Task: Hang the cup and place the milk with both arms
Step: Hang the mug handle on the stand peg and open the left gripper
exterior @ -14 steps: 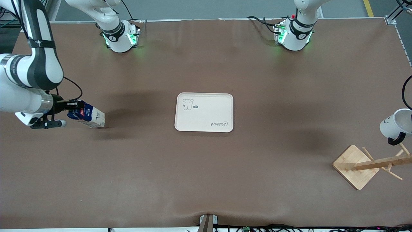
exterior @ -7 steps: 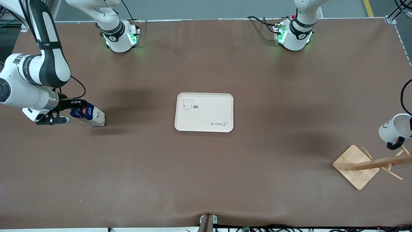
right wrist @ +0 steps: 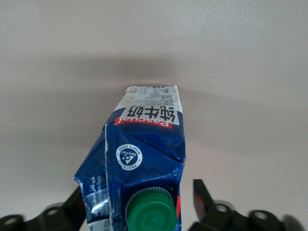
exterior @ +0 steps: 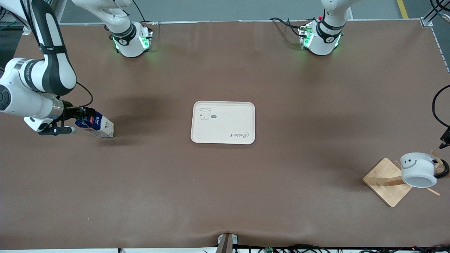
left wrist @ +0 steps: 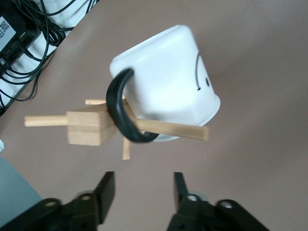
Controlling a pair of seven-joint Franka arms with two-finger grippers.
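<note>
The white cup (exterior: 418,168) with the smiley face hangs by its black handle on a peg of the wooden rack (exterior: 385,179), at the left arm's end of the table. In the left wrist view the cup (left wrist: 168,82) sits on the rack (left wrist: 86,126). My left gripper (left wrist: 143,177) is open and empty a short way off; it barely shows in the front view (exterior: 445,138). The blue-and-white milk (exterior: 100,126) stands upright on the table at the right arm's end. My right gripper (exterior: 82,117) stands open around the milk's (right wrist: 144,144) green-capped top, one finger (right wrist: 202,192) clear of it.
A cream tray (exterior: 223,102) with a small bear drawing lies flat at the middle of the table. The rack's square base stands near the table's edge at the left arm's end. Cables (left wrist: 29,43) run past that edge.
The cup went from my left gripper's hold above the rack to hanging on a peg. That gripper let go and opened. The right gripper's fingers loosened on the milk.
</note>
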